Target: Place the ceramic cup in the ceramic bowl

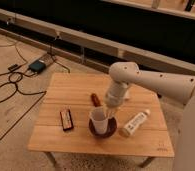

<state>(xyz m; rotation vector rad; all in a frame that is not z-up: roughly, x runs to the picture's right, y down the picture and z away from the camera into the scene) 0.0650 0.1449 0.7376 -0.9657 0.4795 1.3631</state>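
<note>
The white ceramic cup (98,120) stands upright inside the dark maroon ceramic bowl (103,129), near the front middle of the wooden table (76,92). My gripper (109,110) hangs at the end of the white arm, just above and behind the cup's right rim, close to it. Whether it touches the cup is hidden by the arm.
A small red oblong object (95,99) lies just behind the bowl. A long white labelled bottle (134,123) lies to the bowl's right. A small dark flat block (66,119) lies to the left. Cables and a teal box (37,66) are on the floor at left.
</note>
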